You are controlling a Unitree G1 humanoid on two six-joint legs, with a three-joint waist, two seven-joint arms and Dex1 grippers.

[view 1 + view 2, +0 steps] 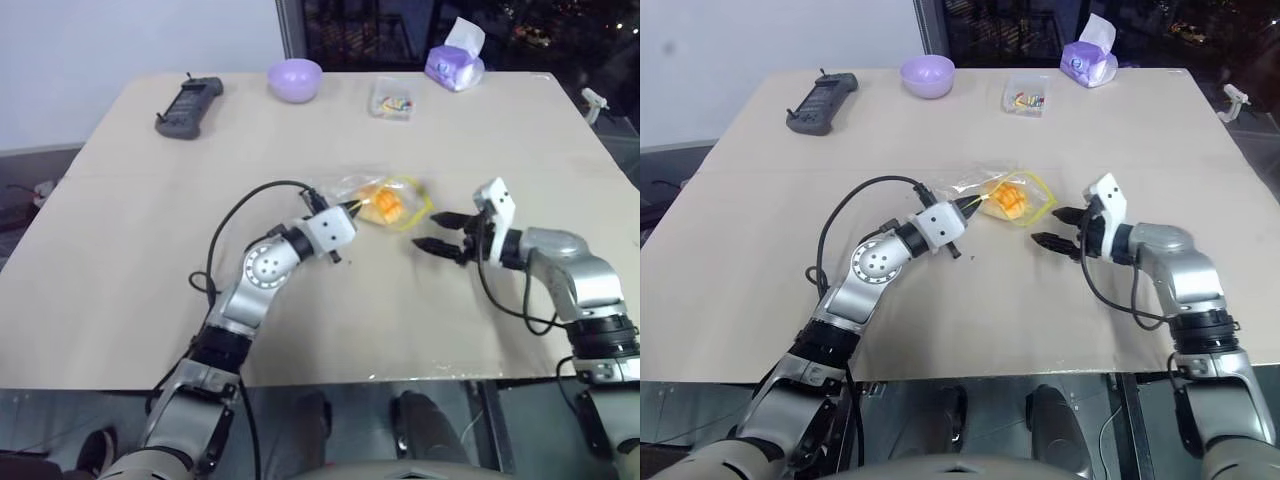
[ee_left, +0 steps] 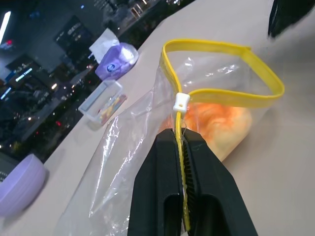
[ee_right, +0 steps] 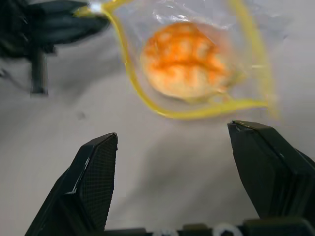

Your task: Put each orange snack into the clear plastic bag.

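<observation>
The orange snack lies inside the clear plastic bag, which rests on the table near its middle. The bag's yellow seal strip stands open in a loop on the side facing the right gripper, most likely because the left gripper is pinching one end of that strip and holding the mouth up and steady so the snack could go in.

The left gripper's 2 black fingers are clamped tight on the strip just below the white slider. Its forearm reaches in from the bag's near-left side, roughly level with the table, pointing toward the snack.

The right gripper sits just beside the bag's mouth – not touching it – with its jaws spread wide and nothing between them. It points at the snack from the right, tipped slightly downward, elbow bent out to the side.

With the 1 visible snack bagged, the task looks close to done – sealing or letting go of the bag may be what remains
</observation>
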